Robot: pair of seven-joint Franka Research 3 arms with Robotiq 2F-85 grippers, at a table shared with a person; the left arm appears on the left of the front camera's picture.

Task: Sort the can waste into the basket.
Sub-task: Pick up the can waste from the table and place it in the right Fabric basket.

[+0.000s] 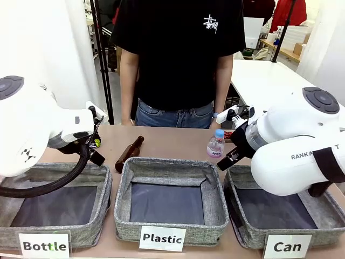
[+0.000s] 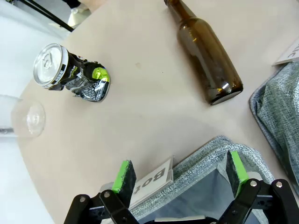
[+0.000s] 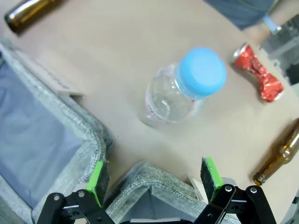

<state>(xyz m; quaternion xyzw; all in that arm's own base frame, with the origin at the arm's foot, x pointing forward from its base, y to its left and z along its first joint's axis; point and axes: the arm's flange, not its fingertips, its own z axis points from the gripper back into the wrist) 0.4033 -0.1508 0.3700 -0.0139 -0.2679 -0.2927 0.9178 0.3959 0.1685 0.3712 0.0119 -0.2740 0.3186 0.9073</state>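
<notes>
Can basket [image 1: 241, 224] far right corner hidden behind right arm [image 1: 291, 156]; brown bottle [image 3: 280, 154] cut by picture edge.

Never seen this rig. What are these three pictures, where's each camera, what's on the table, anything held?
A white left arm and right arm share a table with a person standing opposite. The front picture comes from a fixed camera between the arms; it shows three grey bins: the Bottle bin, Plastic bin and Can bin. The other two come from a camera on each wrist, looking along the fingers. The left gripper hangs open over the Bottle bin's edge; beyond are a dark crushed can and a brown bottle. The right gripper is open near the Can bin's corner, facing a plastic bottle and a red crushed can. Nothing is held.
</notes>
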